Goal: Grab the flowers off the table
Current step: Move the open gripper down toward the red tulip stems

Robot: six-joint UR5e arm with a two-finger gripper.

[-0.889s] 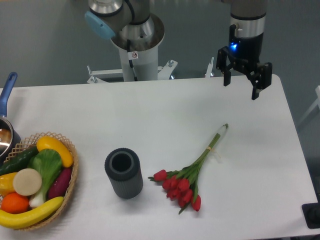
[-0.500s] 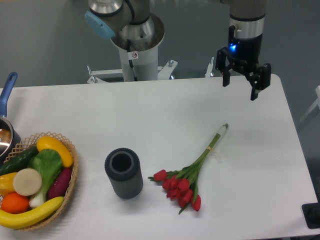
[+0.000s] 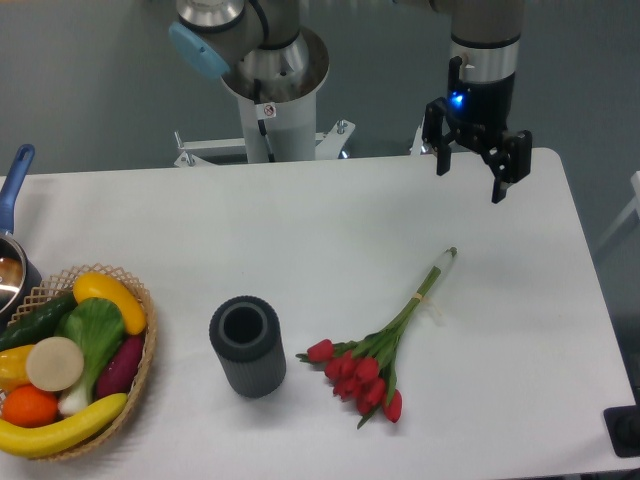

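Hovering with my fingers (image 3: 469, 179) spread and empty above the desk (image 3: 300, 230), I risk pinching only loose stems and scattering the flowers (image 3: 385, 345).

The bench (image 3: 300, 230) is a smooth, matt white surface with no visible grain. The flowers (image 3: 375, 355) look like plastic or fabric, though the view is too coarse to tell which; their red buds carry a slight sheen. The cylinder (image 3: 247, 346) is dark grey, matt and ribbed along its outside. The basket (image 3: 140, 365) is woven wicker, rough and tan. The gripper (image 3: 468, 178) is black, seemingly matt plastic or painted metal, and the arm's base column (image 3: 275, 125) has a smooth white finish.
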